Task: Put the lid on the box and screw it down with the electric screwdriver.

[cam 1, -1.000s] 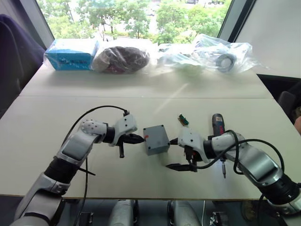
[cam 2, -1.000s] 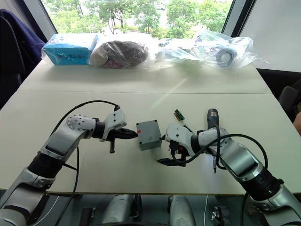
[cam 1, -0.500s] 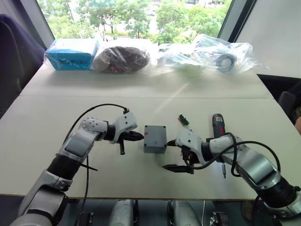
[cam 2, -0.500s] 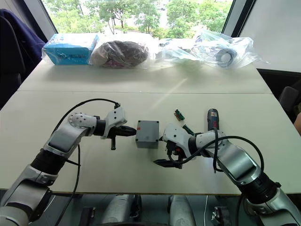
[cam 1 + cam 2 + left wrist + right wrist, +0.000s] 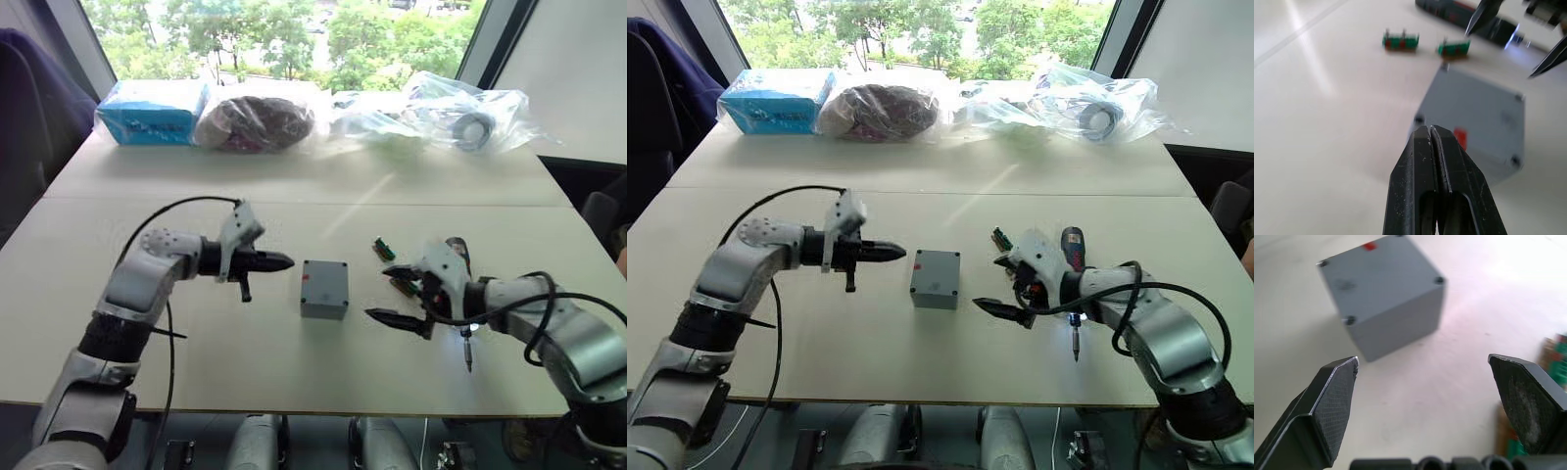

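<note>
Small grey square box (image 5: 324,289), lid already seated, stands mid pale surface (image 5: 294,372), between claws. Left claw (image 5: 281,261) clenched, empty. Right claw (image 5: 392,294) released, empty. Dark pen-shaped electric screwdriver (image 5: 458,294) just beside right claw, tip lit. Risk: wide claw knocks green connector blocks (image 5: 383,250) or rolls tool when reaching; unheld box may slide under bit.

Both arms reach inward over the counter. The left tool (image 5: 282,261) has its fingers pressed together, pointing right. The right tool (image 5: 392,294) is spread wide, pointing left.

text: none legible | box (image 5: 324,289): red mark, unreadable | blue carton (image 5: 150,100): print too small
</note>
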`<state>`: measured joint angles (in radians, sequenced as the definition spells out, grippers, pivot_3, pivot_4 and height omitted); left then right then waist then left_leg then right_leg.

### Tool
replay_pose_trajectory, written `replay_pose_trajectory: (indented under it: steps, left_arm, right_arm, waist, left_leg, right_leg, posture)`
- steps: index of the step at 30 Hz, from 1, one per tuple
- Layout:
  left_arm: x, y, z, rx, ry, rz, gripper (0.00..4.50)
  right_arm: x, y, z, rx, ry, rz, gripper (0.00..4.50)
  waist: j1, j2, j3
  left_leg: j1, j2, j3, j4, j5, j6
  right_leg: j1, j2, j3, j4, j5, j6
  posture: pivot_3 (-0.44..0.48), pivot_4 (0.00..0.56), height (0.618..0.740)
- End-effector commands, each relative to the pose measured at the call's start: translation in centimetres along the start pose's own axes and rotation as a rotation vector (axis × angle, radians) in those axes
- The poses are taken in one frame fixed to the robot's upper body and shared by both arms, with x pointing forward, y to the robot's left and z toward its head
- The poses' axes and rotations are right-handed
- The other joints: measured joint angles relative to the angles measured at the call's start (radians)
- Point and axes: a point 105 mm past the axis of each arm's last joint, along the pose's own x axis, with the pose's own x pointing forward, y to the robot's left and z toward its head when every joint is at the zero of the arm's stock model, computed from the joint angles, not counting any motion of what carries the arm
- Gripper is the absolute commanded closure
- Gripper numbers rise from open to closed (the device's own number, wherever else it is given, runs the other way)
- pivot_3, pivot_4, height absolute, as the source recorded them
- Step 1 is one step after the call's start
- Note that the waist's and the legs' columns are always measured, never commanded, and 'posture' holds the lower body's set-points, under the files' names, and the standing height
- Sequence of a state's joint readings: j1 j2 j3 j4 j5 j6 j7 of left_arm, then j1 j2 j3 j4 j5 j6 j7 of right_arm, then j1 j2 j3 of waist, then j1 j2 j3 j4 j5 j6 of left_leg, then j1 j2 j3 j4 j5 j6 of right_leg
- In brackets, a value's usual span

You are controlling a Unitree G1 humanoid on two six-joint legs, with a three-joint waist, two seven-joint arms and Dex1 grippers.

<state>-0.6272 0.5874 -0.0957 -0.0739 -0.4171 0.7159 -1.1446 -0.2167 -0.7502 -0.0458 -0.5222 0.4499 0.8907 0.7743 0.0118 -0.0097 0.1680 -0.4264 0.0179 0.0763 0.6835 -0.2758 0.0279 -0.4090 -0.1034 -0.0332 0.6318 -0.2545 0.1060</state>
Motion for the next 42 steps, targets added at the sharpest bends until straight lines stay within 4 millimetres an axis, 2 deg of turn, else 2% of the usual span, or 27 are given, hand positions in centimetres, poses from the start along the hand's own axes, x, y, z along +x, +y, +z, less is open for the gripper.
replay_pose_trajectory:
  steps: [1, 5, 8, 10, 11, 17, 30, 33, 37, 39, 42]
  left_arm:
    - [0.7, -1.5, 0.6, 0.045, 0.032, -0.063, 4.50]
    - [1.2, -2.1, 0.6, 0.096, 0.065, -0.107, 4.50]
    - [1.3, -2.2, 0.9, 0.134, 0.075, -0.118, 4.50]
    - [1.3, -2.2, 0.8, 0.161, 0.088, -0.122, 4.50]
    - [1.3, -2.3, 0.8, 0.177, 0.098, -0.124, 4.50]
    - [1.3, -2.5, 0.7, 0.232, 0.122, -0.127, 4.50]
    - [1.4, -2.4, 0.4, 0.235, 0.119, -0.115, 4.50]
    - [1.4, -2.4, 0.4, 0.234, 0.118, -0.112, 4.50]
    - [1.4, -2.4, 0.2, 0.233, 0.121, -0.110, 4.50]
    - [1.4, -2.4, 0.1, 0.231, 0.123, -0.108, 4.50]
    - [1.4, -2.4, -0.1, 0.229, 0.129, -0.105, 4.50]
  right_arm:
    - [-0.7, -2.8, -0.7, 0.052, 0.008, -0.190, 0.07]
    - [-0.2, -3.2, -1.5, 0.079, 0.024, -0.227, 0.07]
    - [0.1, -3.4, -1.4, 0.102, 0.007, -0.243, 0.69]
    - [0.4, -3.3, -1.6, 0.109, 0.012, -0.242, 1.52]
    - [0.6, -3.3, -1.7, 0.109, 0.017, -0.241, 1.67]
    - [1.0, -3.6, -2.1, 0.121, 0.027, -0.260, 1.67]
    - [1.4, -4.3, -1.9, 0.149, 0.002, -0.260, 1.67]
    - [1.5, -4.4, -1.9, 0.149, 0.000, -0.261, 2.40]
    - [1.6, -4.5, -1.9, 0.149, -0.006, -0.262, 4.14]
    - [1.7, -4.5, -1.8, 0.148, -0.011, -0.262, 4.46]
    - [1.8, -4.4, -1.8, 0.147, -0.013, -0.256, 4.46]
  waist:
    - [-0.003, 0.000, 0.000]
    - [-0.002, 0.000, 0.000]
    - [-0.002, 0.000, 0.000]
    - [-0.001, 0.000, 0.000]
    - [0.000, 0.000, 0.000]
    - [0.000, 0.000, 0.000]
    - [-0.001, 0.000, 0.000]
    - [-0.001, 0.000, 0.000]
    - [-0.001, 0.000, 0.000]
    - [-0.001, 0.000, 0.000]
    - [-0.001, 0.000, 0.000]
  left_leg:
    - [0.000, -0.001, 0.000, 0.000, 0.000, 0.000]
    - [0.001, -0.001, 0.001, 0.000, 0.000, 0.000]
    - [0.001, -0.001, 0.000, 0.000, 0.000, 0.000]
    - [0.001, -0.001, 0.000, 0.000, 0.000, 0.000]
    - [0.001, -0.001, 0.001, 0.000, 0.000, 0.000]
    - [0.001, -0.001, 0.001, 0.000, 0.000, 0.000]
    - [0.001, -0.001, 0.000, 0.000, 0.000, 0.000]
    - [0.001, -0.001, 0.000, 0.000, 0.000, 0.000]
    - [0.001, -0.001, 0.001, 0.000, 0.000, 0.000]
    - [0.001, -0.001, 0.001, 0.000, 0.000, 0.000]
    - [0.001, -0.001, 0.000, 0.000, 0.000, 0.000]
  right_leg:
    - [0.000, 0.000, 0.000, 0.000, 0.000, 0.000]
    - [-0.001, 0.001, 0.000, 0.001, 0.000, 0.000]
    - [-0.001, 0.001, 0.000, 0.001, 0.000, 0.000]
    - [-0.001, 0.001, 0.000, 0.001, 0.000, 0.000]
    - [-0.001, 0.001, 0.000, 0.001, 0.000, 0.000]
    - [0.000, 0.001, 0.000, 0.000, 0.000, 0.000]
    - [0.000, 0.001, 0.000, 0.000, 0.000, 0.000]
    - [0.000, 0.001, 0.000, 0.000, 0.000, 0.000]
    - [0.000, 0.001, 0.000, 0.000, 0.000, 0.000]
    - [0.000, 0.001, 0.000, 0.000, 0.000, 0.000]
    - [0.000, 0.001, 0.000, 0.000, 0.000, 0.000]
  posture:
    - [0.000, 0.150, 0.740]
    - [0.000, 0.150, 0.740]
    - [0.000, 0.150, 0.740]
    - [0.000, 0.150, 0.740]
    - [0.000, 0.150, 0.740]
    - [0.000, 0.150, 0.740]
    - [0.000, 0.150, 0.740]
    - [0.000, 0.150, 0.740]
    - [0.000, 0.150, 0.740]
    - [0.000, 0.150, 0.740]
    - [0.000, 0.150, 0.740]
